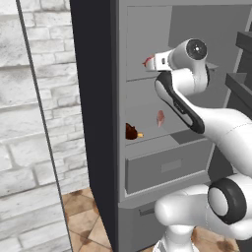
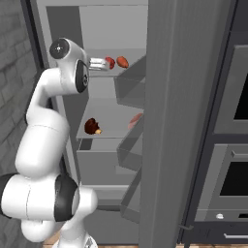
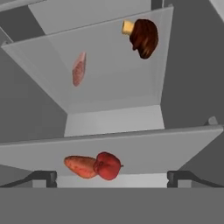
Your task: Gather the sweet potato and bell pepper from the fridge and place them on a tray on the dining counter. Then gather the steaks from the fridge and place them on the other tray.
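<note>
Bare shelf (image 3: 183,148) beside bell pepper (image 3: 108,166)

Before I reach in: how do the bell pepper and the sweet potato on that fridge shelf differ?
The bell pepper is round and bright red; the sweet potato is long, tapered and orange-brown. The potato lies on its side; the pepper sits compact, the rounder and taller of the two. They share one shelf, side by side, directly ahead of the open hand.

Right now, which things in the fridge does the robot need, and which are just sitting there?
Needed:
- bell pepper, upper shelf
- sweet potato, beside the pepper
- steak, lower shelf
- fridge
- pincer, open

Just sitting there:
- dark brown lump with a tan stub, lower shelf
</note>
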